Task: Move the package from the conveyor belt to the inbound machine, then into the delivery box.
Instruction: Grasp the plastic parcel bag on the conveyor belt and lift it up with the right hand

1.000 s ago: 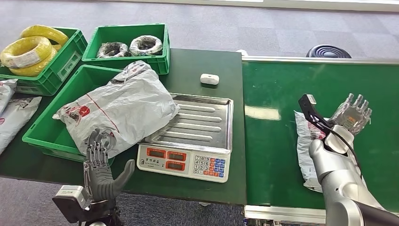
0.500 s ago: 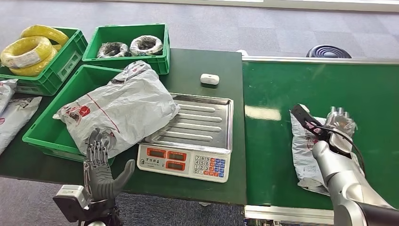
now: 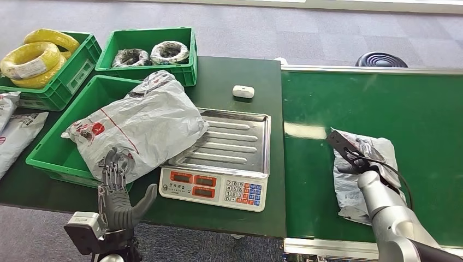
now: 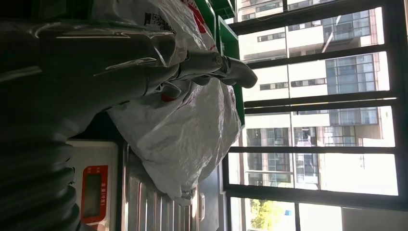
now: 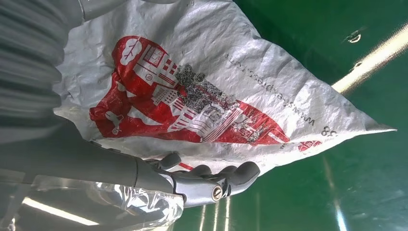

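Note:
A small grey package (image 3: 364, 183) with red print (image 5: 192, 106) lies on the green conveyor belt (image 3: 371, 98), near its front edge. My right hand (image 3: 355, 155) is down on the package's far end. In the right wrist view its dark fingers (image 5: 211, 180) curl along one edge of the bag; I cannot tell whether they grip it. My left hand (image 3: 117, 196) stands upright in front of the table's near edge, fingers apart and holding nothing. The weighing scale (image 3: 215, 188) with its bare steel tray (image 3: 235, 142) sits between the two hands.
A large grey parcel (image 3: 142, 125) lies across a green crate (image 3: 52, 155) and overlaps the tray's left edge. Behind are crates of yellow cable coils (image 3: 33, 57) and dark coils (image 3: 150, 53). A small white device (image 3: 243, 91) lies on the table; more bags (image 3: 13, 134) lie at the left.
My right hand came down from above the belt, fingers spread, onto the package and nearer to me. The left hand has barely moved.

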{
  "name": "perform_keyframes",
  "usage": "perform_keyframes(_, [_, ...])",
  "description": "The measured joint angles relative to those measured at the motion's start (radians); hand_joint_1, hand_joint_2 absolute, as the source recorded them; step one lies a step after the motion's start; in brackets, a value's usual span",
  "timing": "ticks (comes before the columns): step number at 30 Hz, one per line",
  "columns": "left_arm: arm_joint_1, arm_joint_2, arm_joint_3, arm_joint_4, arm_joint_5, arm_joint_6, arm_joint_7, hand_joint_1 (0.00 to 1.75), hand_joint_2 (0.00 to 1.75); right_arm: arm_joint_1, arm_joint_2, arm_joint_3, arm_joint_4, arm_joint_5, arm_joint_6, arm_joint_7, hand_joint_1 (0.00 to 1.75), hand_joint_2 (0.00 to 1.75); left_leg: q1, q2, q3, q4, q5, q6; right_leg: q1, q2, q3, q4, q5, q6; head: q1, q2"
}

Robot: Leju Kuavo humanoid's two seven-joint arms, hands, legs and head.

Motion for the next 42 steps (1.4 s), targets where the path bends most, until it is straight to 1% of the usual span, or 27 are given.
perform_keyframes(11, [0.0, -0.001, 0.004, 0.001, -0.005, 0.005, 0.0, 0.0, 1.75, 0.0, 0.008, -0.011, 0.0, -0.007, -0.004, -0.002, 0.01, 1.75, 0.0, 0.0, 0.0, 0.0, 0.0, 0.0, 0.0, 0.0, 0.0, 0.0, 0.0, 0.0, 0.0, 0.0])
perform_keyframes(12, [0.0, -0.001, 0.005, 0.001, -0.006, 0.008, 0.0, 0.0, 1.75, 0.0, 0.009, -0.011, 0.0, -0.008, -0.005, -0.004, 0.28, 1.75, 0.0, 0.0, 0.0, 0.0, 0.0, 0.0, 0.0, 0.0, 0.0, 0.0, 0.0, 0.0, 0.0, 0.0])
perform_keyframes(15, [0.002, -0.001, 0.007, 0.001, -0.006, 0.017, 0.0, 0.0, 1.75, -0.002, 0.015, -0.011, 0.0, -0.002, -0.014, 0.011, 1.57, 1.75, 0.0, 0.0, 0.0, 0.0, 0.0, 0.0, 0.0, 0.0, 0.0, 0.0, 0.0, 0.0, 0.0, 0.0])
perform_keyframes(16, [0.004, -0.001, 0.007, 0.001, -0.006, 0.021, 0.0, 0.0, 1.75, -0.004, 0.017, -0.011, 0.0, 0.003, -0.021, 0.026, 1.74, 1.75, 0.0, 0.0, 0.0, 0.0, 0.0, 0.0, 0.0, 0.0, 0.0, 0.0, 0.0, 0.0, 0.0, 0.0])
perform_keyframes(19, [0.01, -0.001, 0.01, 0.0, -0.005, 0.029, 0.0, 0.0, 1.75, -0.014, 0.022, -0.011, 0.0, 0.018, -0.04, 0.066, 1.75, 1.75, 0.0, 0.0, 0.0, 0.0, 0.0, 0.0, 0.0, 0.0, 0.0, 0.0, 0.0, 0.0, 0.0, 0.0])
perform_keyframes(22, [0.011, -0.001, 0.017, -0.004, 0.002, 0.027, 0.0, 0.0, 1.75, -0.026, 0.024, -0.011, 0.0, 0.03, -0.053, 0.081, 1.75, 1.75, 0.0, 0.0, 0.0, 0.0, 0.0, 0.0, 0.0, 0.0, 0.0, 0.0, 0.0, 0.0, 0.0, 0.0])
perform_keyframes(33, [0.008, -0.013, 0.048, -0.033, -0.005, 0.014, 0.0, 0.0, 1.75, -0.035, 0.027, -0.011, -0.001, 0.042, -0.082, 0.079, 1.75, 1.75, 0.0, 0.0, 0.0, 0.0, 0.0, 0.0, 0.0, 0.0, 0.0, 0.0, 0.0, 0.0, 0.0, 0.0])
perform_keyframes(39, [0.011, -0.032, 0.058, -0.047, -0.025, 0.01, 0.0, 0.0, 1.75, -0.03, 0.035, -0.016, -0.015, 0.044, -0.16, 0.067, 1.75, 1.75, 0.0, 0.0, 0.0, 0.0, 0.0, 0.0, 0.0, 0.0, 0.0, 0.0, 0.0, 0.0, 0.0, 0.0])
perform_keyframes(42, [0.014, -0.04, 0.061, -0.054, -0.029, 0.009, 0.0, 0.0, 1.75, -0.03, 0.04, -0.017, -0.026, 0.048, -0.17, 0.066, 1.75, 1.75, 0.0, 0.0, 0.0, 0.0, 0.0, 0.0, 0.0, 0.0, 0.0, 0.0, 0.0, 0.0, 0.0, 0.0])
